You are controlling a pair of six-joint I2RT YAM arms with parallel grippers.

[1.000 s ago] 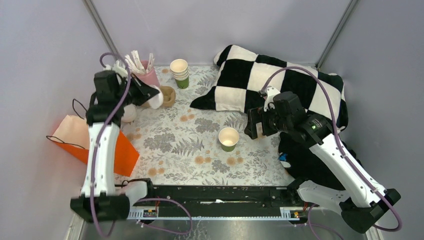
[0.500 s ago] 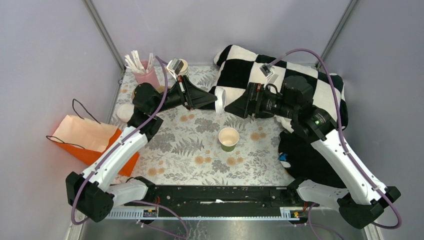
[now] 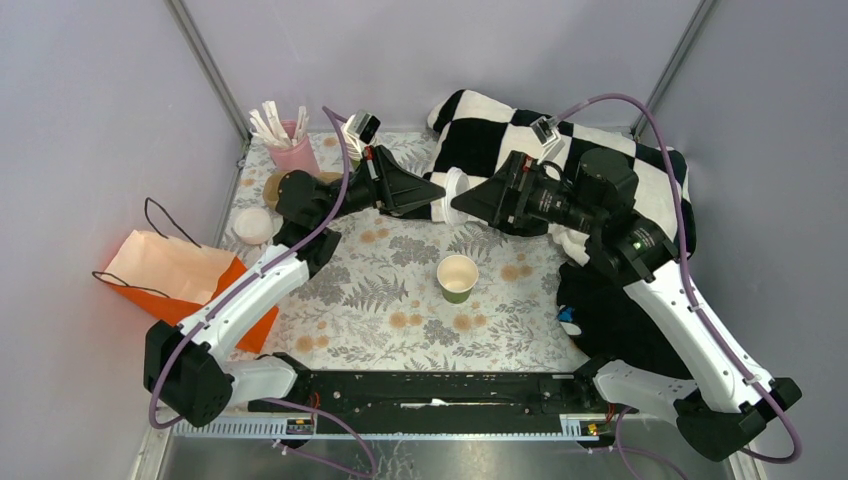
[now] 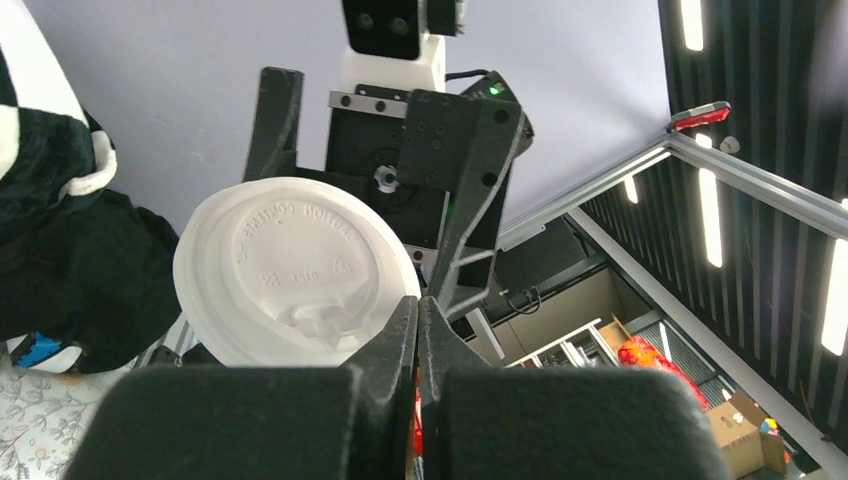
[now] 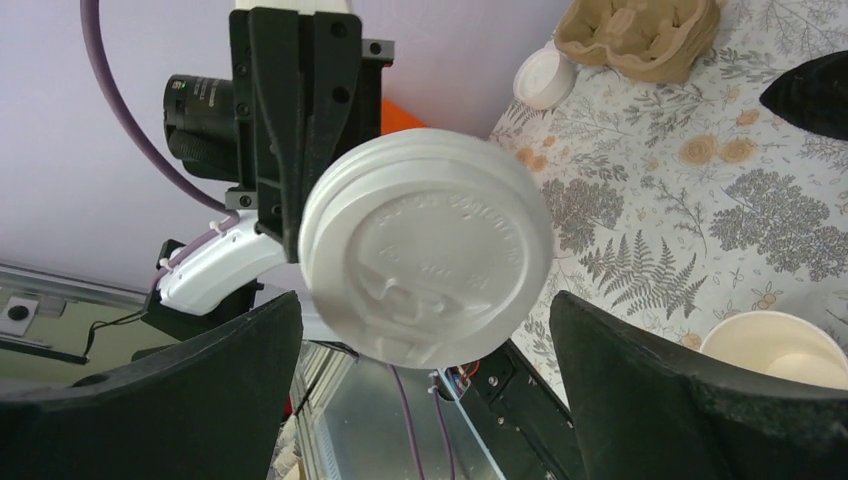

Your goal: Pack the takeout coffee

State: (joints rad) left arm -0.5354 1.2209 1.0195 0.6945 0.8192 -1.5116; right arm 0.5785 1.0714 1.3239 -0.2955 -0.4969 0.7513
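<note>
Far left, we see an orange paper bag (image 3: pixel 175 285) standing open at the table edge. A loose lid (image 3: pixel 252 224) sits on the floral tablecloth (image 3: pixel 370 300), with a pink cup of stirrers (image 3: pixel 292 150) behind it and a cardboard carrier (image 5: pixel 640 35) close by. The left gripper (image 4: pixel 417 312) reaches toward the middle, its jaws pressed together and pinching the rim of a white lid (image 4: pixel 290 270), held up in the air facing the other arm. Below it, mid-table, the green cup (image 3: pixel 457 277) stands upright, uncovered and apart from both arms. The right gripper (image 5: pixel 425 305) has its jaws spread wide, with the held lid framed between them; we cannot tell whether they touch. A checkered blanket (image 3: pixel 500 135) lies behind on the right.
</note>
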